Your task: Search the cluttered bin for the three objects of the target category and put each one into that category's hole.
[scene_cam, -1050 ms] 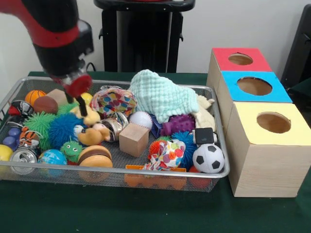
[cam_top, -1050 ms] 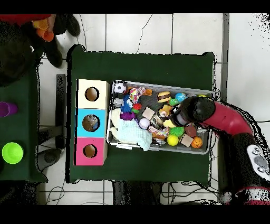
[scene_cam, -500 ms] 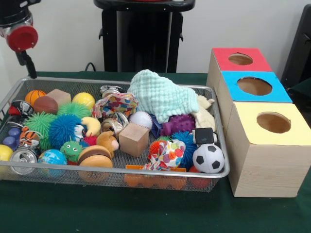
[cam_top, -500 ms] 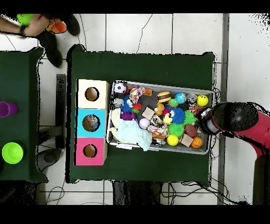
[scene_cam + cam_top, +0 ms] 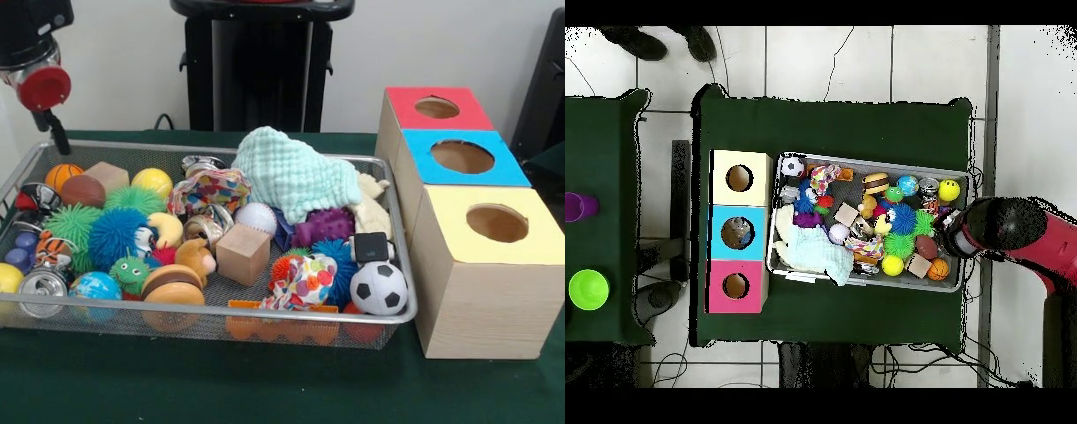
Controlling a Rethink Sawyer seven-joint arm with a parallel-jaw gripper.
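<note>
Claw [image 5: 55, 132] hovers above bin [image 5: 388, 322] corner, beside basketball [image 5: 63, 175]; grip state unclear. 3 boxes [image 5: 481, 265] stand alongside on desk [image 5: 265, 389].

Even, soft indoor light fills both views, with no strong glare. Faint shadows lie under the wire bin [image 5: 388, 309] at the lower frame.

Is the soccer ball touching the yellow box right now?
Apart. The front view shows the soccer ball inside the wire bin, whose mesh wall and a strip of green cloth lie between it and the yellow box.
</note>
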